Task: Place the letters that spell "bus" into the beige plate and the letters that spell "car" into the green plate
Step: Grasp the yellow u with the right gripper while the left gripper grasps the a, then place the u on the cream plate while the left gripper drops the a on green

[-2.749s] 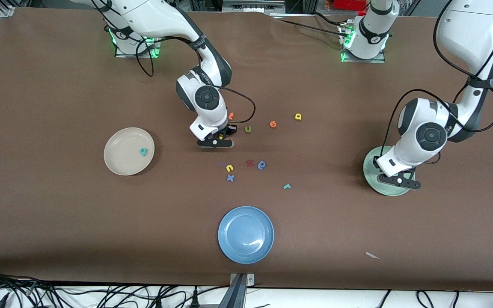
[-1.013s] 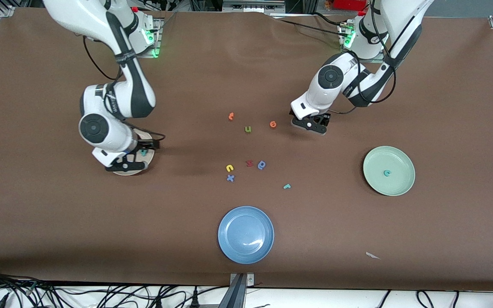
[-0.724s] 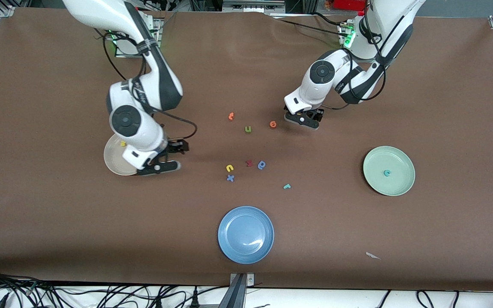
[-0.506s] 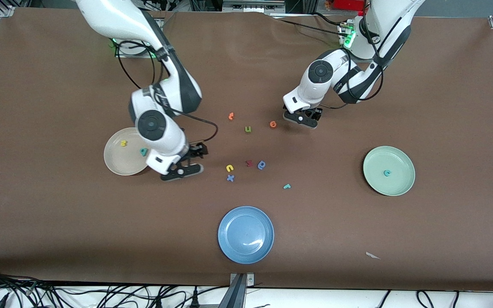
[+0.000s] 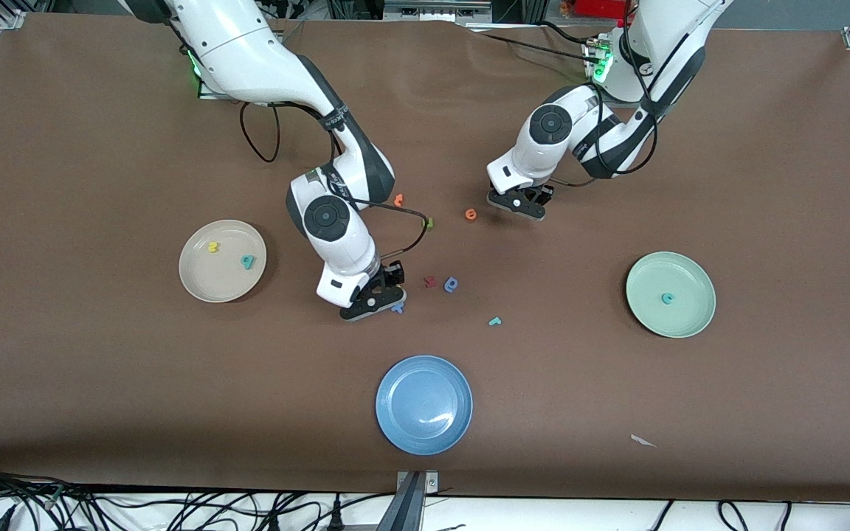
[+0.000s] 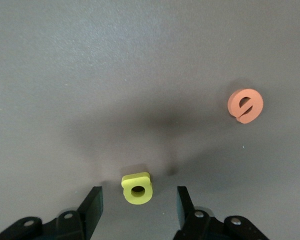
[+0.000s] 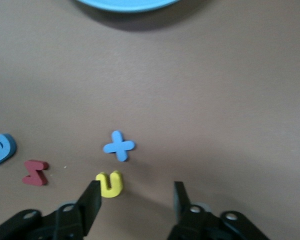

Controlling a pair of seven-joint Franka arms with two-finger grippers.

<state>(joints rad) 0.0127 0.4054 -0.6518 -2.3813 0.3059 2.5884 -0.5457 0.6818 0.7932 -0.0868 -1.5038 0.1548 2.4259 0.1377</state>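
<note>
The beige plate (image 5: 207,284) holds a yellow "s" (image 5: 213,248) and a teal bowl-and-stem letter (image 5: 248,261). In the green plate (image 5: 683,318) lies a teal "c" (image 5: 667,298). My right gripper (image 7: 136,200) is low over the table's middle and open. The yellow "u" (image 7: 109,183) lies just inside one of its fingers (image 7: 92,200), beside a blue cross (image 7: 119,145). My left gripper (image 6: 138,202) is open, and the yellow round-bowled letter (image 6: 137,187) lies between its fingers, untouched. A thin teal "r" (image 5: 495,321) lies loose on the table.
Loose letters lie mid-table: two orange ones (image 5: 398,199) (image 5: 471,214), an olive "u" (image 5: 429,222), a red one (image 5: 430,281) and a blue bowl-and-stem one (image 5: 451,284). A blue plate (image 5: 423,404) sits nearest the front camera. A white scrap (image 5: 643,440) lies toward the left arm's end.
My right arm has swung from over the beige plate to the yellow "u", leaving the yellow "s" in that plate. My left gripper has moved from over the green plate to the yellow round-bowled letter.
</note>
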